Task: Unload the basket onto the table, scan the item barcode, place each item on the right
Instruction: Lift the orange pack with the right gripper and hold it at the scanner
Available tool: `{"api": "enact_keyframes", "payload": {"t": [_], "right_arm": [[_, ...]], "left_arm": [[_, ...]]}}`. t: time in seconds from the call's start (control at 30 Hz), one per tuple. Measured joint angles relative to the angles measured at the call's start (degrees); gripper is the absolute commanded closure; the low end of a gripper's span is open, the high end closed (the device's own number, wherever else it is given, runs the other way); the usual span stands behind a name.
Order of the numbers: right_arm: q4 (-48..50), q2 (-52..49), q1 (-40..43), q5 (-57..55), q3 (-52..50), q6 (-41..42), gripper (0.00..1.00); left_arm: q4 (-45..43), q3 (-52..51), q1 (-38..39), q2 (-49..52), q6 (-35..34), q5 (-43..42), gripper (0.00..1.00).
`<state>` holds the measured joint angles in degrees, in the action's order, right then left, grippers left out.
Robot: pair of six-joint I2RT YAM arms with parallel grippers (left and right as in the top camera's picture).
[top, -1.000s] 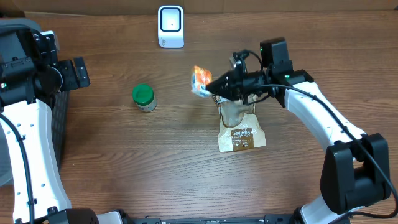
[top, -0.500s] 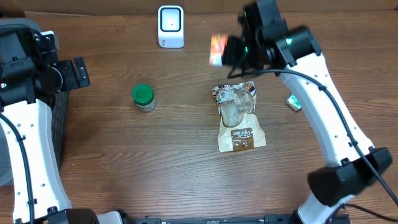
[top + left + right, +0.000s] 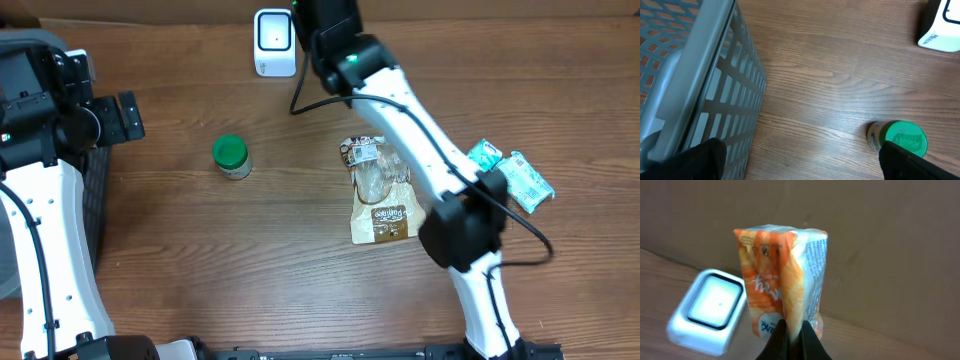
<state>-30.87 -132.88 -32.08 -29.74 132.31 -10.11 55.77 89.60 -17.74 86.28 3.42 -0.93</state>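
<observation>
Orange packet (image 3: 781,280) | long axis upright, print seemingly upright | right fingers (image 3: 776,344) clamped on bottom edge | left fingers (image 3: 700,160) apart

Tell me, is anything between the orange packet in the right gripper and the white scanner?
No, nothing visible. In the right wrist view the orange packet, pinched in the right gripper, hangs right beside the white scanner, and the gap between them holds no object.

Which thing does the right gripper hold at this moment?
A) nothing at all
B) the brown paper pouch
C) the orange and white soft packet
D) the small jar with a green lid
C: the right gripper is shut on the orange and white soft packet, seen in the right wrist view beside the white box-shaped scanner.
</observation>
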Motion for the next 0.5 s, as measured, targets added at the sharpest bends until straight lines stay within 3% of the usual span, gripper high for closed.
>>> {"api": "enact_keyframes", "payload": {"t": [0.27, 0.5], "right_arm": [[19.4, -11.2, 0.1, -1.7, 0.0, -24.3, 0.96], [24.9, -16.4, -0.3, 0.1, 0.0, -37.7, 0.96]], "left_arm": [[0.0, 0.0, 0.0, 0.0, 0.0, 0.0, 0.00], [0.0, 0.0, 0.0, 0.0, 0.0, 0.0, 0.00]]}}
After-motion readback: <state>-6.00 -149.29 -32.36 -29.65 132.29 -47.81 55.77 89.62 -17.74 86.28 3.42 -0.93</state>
